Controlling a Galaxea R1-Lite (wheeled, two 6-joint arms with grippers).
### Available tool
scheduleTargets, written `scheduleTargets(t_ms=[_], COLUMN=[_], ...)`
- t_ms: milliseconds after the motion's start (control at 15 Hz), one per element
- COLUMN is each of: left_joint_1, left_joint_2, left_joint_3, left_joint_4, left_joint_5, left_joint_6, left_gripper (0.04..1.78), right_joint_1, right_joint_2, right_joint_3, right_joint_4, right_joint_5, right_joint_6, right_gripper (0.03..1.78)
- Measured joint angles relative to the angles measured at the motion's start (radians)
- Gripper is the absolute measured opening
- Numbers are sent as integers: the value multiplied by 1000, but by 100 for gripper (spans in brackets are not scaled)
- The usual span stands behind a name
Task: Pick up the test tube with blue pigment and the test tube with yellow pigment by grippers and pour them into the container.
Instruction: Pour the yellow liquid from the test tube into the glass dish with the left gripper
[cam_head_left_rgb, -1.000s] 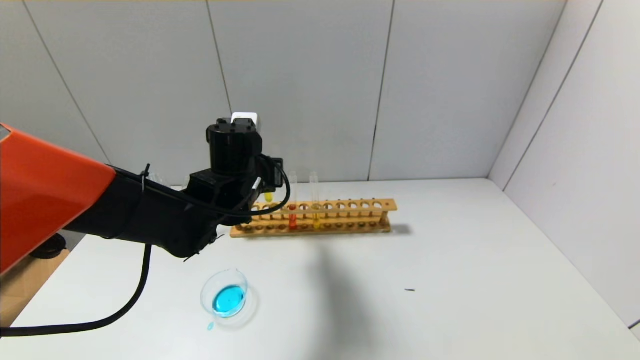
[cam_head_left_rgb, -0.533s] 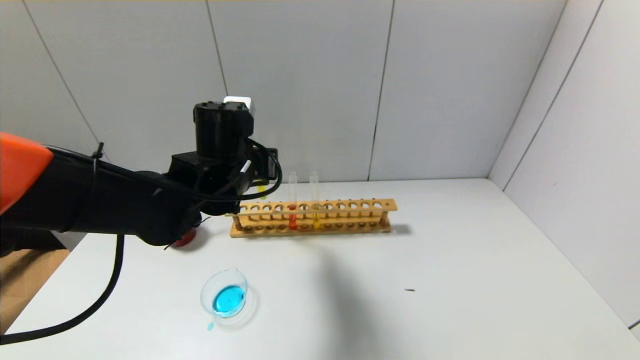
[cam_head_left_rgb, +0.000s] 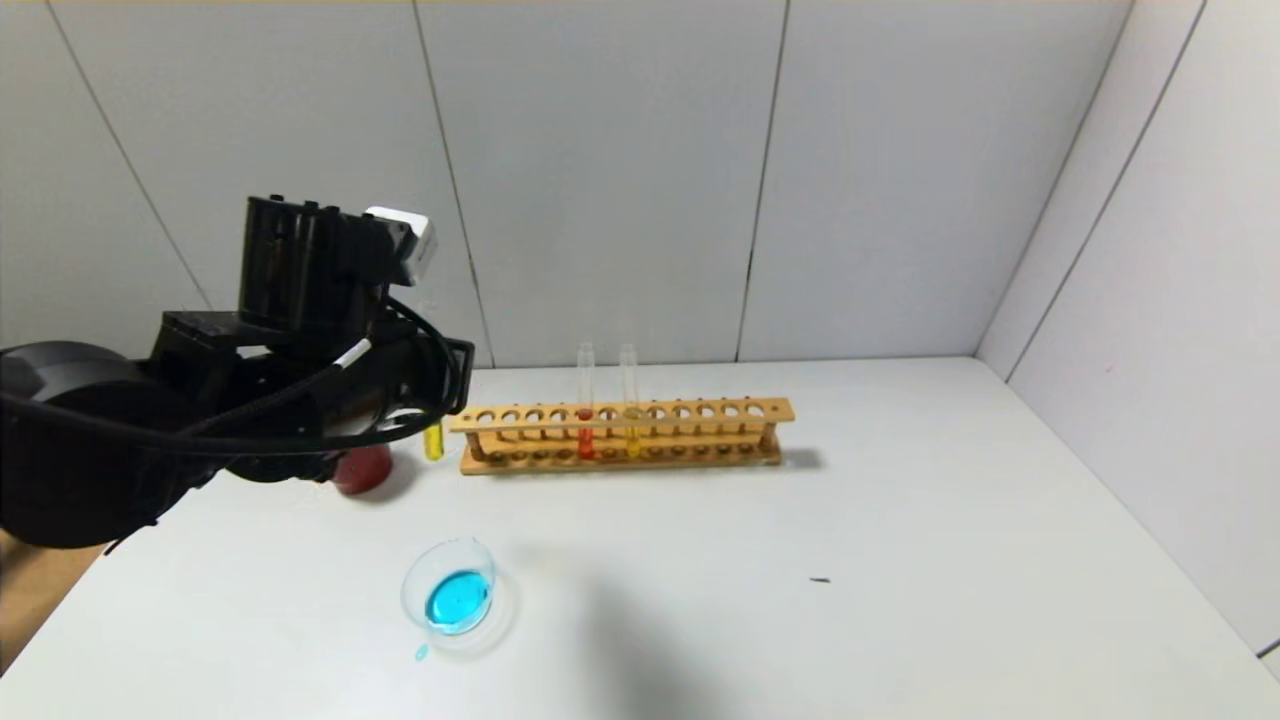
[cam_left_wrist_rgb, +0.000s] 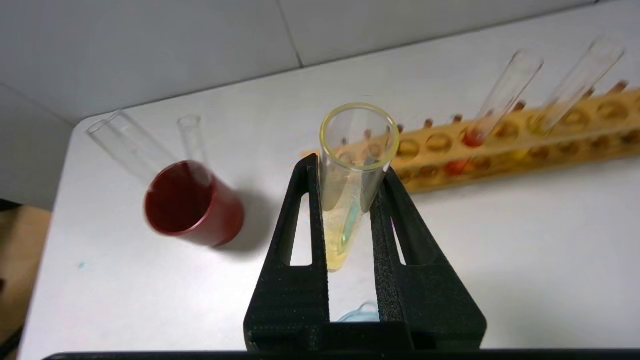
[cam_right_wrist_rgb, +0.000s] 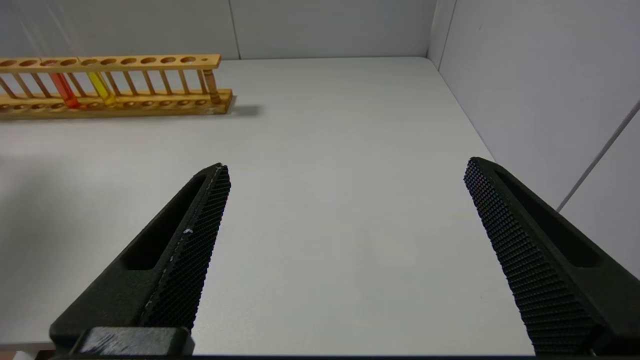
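My left gripper is shut on the test tube with yellow pigment, which stands upright between the two black fingers. In the head view the left gripper hangs above the table, left of the wooden rack, and the tube's yellow bottom shows below it. The container, a clear glass bowl holding blue liquid, sits nearer to me on the table. The test tube with blue pigment is out of view. My right gripper is open over the bare right side of the table.
The rack holds a red-orange tube and a second yellow tube. A dark red cup with empty clear tubes stands just left of the held tube. A blue drop lies in front of the bowl.
My left arm has swung left, away from the rack, carrying the yellow tube. The tube now hangs beside the red cup, which has come into sight.
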Motion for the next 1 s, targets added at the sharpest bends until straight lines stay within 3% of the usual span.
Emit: scheduleTargets(t_ms=[400,1000], left_joint_1=[15,82], left_joint_2=[-101,-203], left_joint_3=[138,232], left_joint_4=[56,346], left_joint_5=[-19,-91], left_joint_6=[159,383], left_gripper=[30,30], right_joint_1=[0,0], right_joint_2=[0,0], right_joint_3=[0,0], right_joint_4=[0,1], right_joint_5=[0,0], right_joint_6=[-1,-1], right_gripper=[171,171])
